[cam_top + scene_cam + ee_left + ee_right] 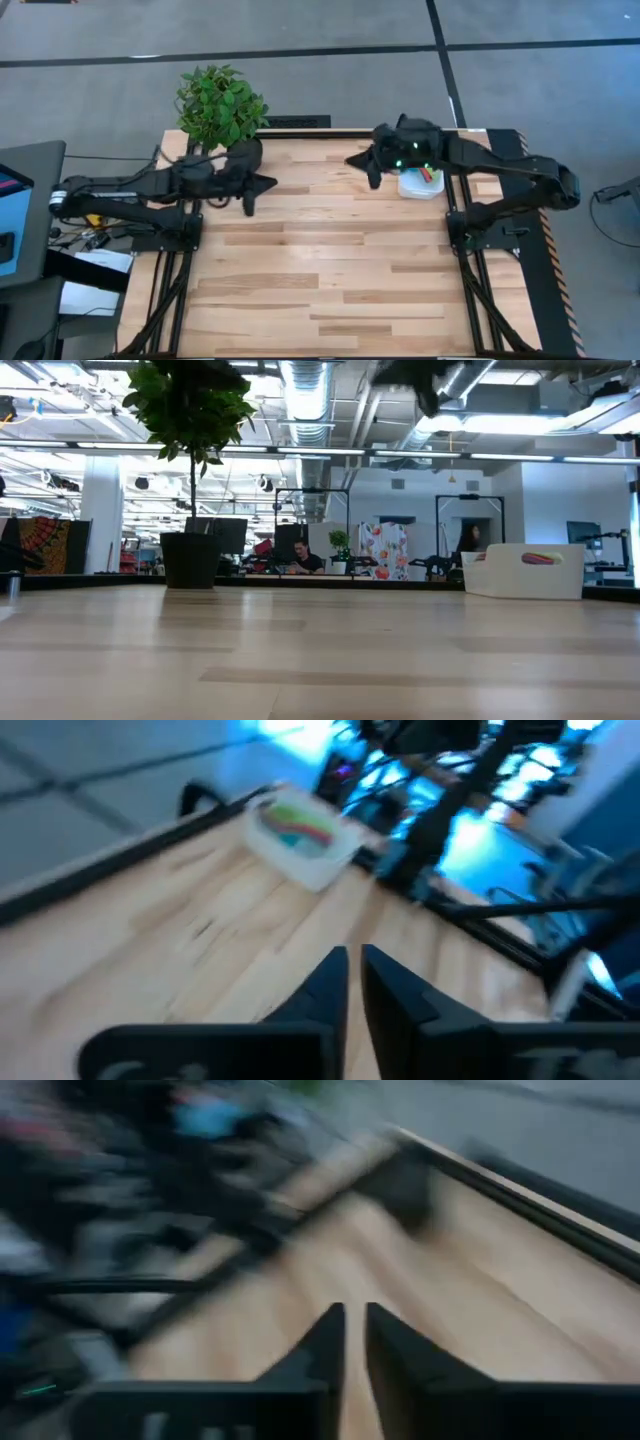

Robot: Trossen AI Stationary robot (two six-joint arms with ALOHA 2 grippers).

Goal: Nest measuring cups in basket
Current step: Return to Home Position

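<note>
The left hand [355,960] hung above the bench [330,270] with its two fingers drawn nearly together, only a slim gap between them, holding nothing. The right hand [355,1315] was the same: two fingers a narrow slit apart and empty, raised over the bench's far side. Just behind the right hand, partly under its arm [505,170], sat the one white basket [300,868], well apart from the left hand and straight ahead of it across the boards. Inside lay the measuring cups [298,823], gathered into a single cluster in which green, red, yellow and teal showed. How many cups made up the cluster could not be told. Near the left hand, behind it at the bench's far edge, stood one leafy plant [220,105] in one dark pot [190,560]. Farther out, in the room beyond, two people showed, one seated [300,563] and one farther along [468,540].
</note>
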